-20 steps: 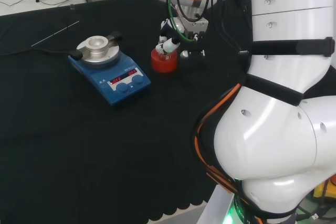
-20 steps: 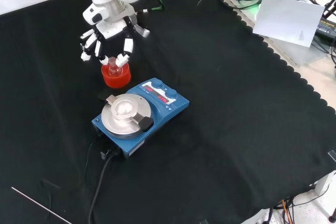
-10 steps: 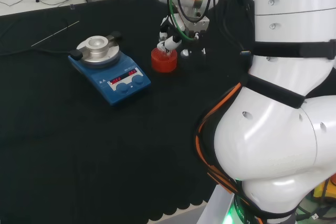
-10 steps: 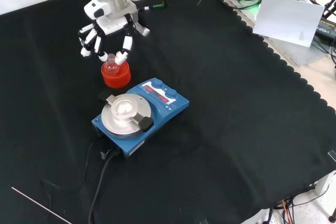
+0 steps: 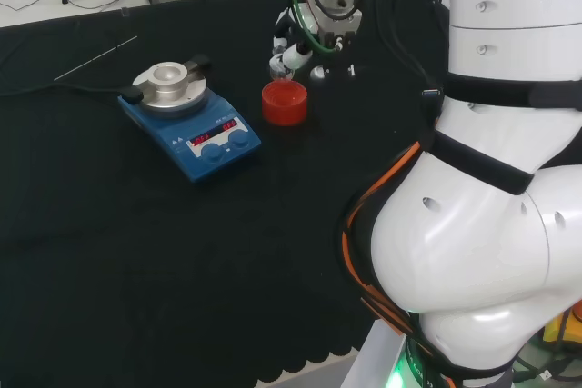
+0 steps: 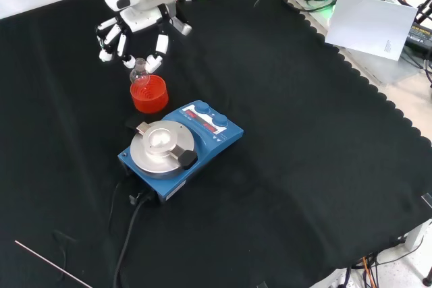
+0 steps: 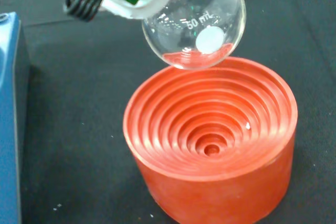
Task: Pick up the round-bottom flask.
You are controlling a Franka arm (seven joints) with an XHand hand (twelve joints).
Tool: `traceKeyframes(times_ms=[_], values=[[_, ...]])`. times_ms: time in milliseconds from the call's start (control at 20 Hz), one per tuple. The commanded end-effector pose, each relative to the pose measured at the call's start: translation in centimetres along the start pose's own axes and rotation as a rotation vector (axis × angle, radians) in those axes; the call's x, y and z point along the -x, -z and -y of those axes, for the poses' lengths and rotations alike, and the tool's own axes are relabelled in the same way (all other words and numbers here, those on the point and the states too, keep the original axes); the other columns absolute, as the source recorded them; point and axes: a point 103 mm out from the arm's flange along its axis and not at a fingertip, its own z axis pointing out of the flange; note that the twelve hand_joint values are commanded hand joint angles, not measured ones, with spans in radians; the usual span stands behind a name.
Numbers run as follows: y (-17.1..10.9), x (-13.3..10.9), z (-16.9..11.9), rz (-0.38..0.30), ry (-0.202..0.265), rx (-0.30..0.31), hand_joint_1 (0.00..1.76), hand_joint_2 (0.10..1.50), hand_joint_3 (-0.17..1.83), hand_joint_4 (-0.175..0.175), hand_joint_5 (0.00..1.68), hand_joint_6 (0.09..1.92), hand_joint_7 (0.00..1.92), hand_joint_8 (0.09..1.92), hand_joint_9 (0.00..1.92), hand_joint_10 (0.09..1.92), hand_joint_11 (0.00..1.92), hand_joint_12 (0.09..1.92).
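The round-bottom flask (image 7: 194, 22) is held clear of the red ribbed stand (image 7: 212, 140), its glass bulb hanging just above the stand's ringed top in the wrist view. In the front view the flask (image 6: 140, 71) is pinched at its neck by the curled fingers of the robot hand (image 6: 135, 28), directly above the stand (image 6: 149, 94). The stand is set on the black-clothed counter (image 6: 304, 153), just beyond a blue hotplate (image 6: 179, 146) with a round metal top. In the head view, the robot hand (image 5: 305, 43) is seen just beyond the stand (image 5: 285, 103), right of the hotplate (image 5: 188, 115).
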Motion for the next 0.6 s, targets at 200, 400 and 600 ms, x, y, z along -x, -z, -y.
traceKeyframes(times_ms=[200,400,600], values=[[3.1,-2.0,1.1,0.023,0.002,-0.016,1.09,0.66,0.79,0.175,1.13,0.99,0.41,0.54,0.57,0.55,0.05,1.35],[3.3,-2.4,1.4,0.021,0.01,-0.02,1.09,0.65,0.79,0.175,1.13,0.98,0.41,0.54,0.57,0.55,0.06,1.35],[3.4,-2.5,1.5,0.022,0.013,-0.022,1.09,0.65,0.79,0.175,1.14,0.97,0.41,0.54,0.57,0.55,0.06,1.35]])
